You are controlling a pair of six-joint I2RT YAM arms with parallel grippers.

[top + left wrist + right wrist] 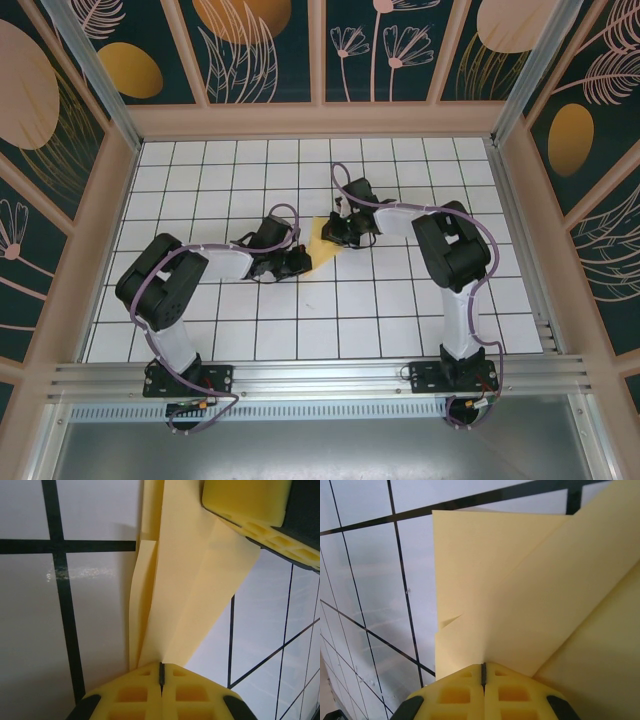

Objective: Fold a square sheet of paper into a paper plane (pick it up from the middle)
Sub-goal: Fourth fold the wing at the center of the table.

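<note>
While the left gripper (161,667) is clenched on one edge of the sheet of paper (322,243), the right gripper (483,666) pinches the opposite side, jaws fully together. Sheet is partly folded, creased layers overlapping, spanning between the two grippers over the middle of the grid table (400,320). Can't tell if it touches the tiles.

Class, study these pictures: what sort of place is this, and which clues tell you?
Likely a robot lab cell: left arm and right arm bolted to an aluminium rail, a white gridded tabletop, and leaf-patterned panels walling it in.
</note>
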